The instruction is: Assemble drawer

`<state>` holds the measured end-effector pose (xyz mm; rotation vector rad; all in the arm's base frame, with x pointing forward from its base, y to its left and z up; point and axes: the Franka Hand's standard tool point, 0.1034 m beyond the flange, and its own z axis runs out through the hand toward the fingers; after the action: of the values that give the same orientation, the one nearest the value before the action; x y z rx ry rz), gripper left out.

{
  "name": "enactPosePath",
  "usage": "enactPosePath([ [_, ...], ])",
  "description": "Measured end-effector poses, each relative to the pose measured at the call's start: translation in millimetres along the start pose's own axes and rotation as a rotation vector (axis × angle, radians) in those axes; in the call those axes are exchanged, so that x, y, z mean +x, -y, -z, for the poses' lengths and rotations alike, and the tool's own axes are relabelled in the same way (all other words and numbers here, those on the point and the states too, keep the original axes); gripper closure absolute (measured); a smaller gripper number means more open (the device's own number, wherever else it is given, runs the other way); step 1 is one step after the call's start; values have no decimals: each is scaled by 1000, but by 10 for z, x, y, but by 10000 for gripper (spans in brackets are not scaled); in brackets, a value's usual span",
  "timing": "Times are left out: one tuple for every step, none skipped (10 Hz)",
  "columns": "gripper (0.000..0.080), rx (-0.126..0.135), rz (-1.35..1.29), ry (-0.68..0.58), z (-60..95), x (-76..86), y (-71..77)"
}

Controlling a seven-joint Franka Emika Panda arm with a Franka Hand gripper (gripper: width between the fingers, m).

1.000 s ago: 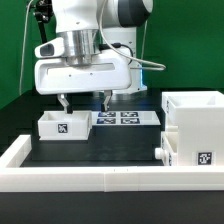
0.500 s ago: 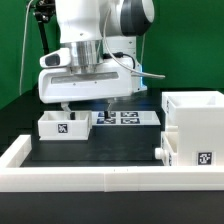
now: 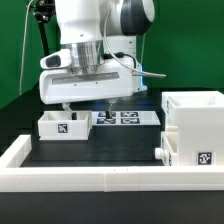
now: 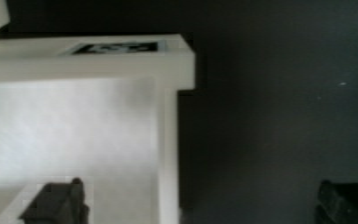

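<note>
A small open-top white box (image 3: 64, 124) with a square tag stands on the black table at the exterior view's left. It fills much of the wrist view (image 4: 78, 110). My gripper (image 3: 88, 106) is open and empty just above the box's right end. In the wrist view the gripper (image 4: 199, 205) has one finger over the box's inside and the other over the bare table, with the box's wall between them. The tall white housing (image 3: 195, 125) stands at the right. A second small box with a knob (image 3: 160, 152) sits in its lower left side.
The marker board (image 3: 122, 118) lies flat on the table behind the gripper, between the small box and the housing. A low white wall (image 3: 90, 178) edges the black table along the front and left.
The wrist has turned and the hand has come slightly lower over the small box since a second ago. The hand has moved only a little in the last half second.
</note>
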<state>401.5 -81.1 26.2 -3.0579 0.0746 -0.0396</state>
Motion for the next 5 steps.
enactPosePath([
  [151, 0, -7, 21, -64, -53, 55],
  [151, -7, -16, 30, -121, -103, 70],
  [151, -19, -24, 21, -157, -139, 74],
  [151, -22, -21, 26, -180, -182, 84],
  [151, -24, -11, 26, -178, -188, 54],
])
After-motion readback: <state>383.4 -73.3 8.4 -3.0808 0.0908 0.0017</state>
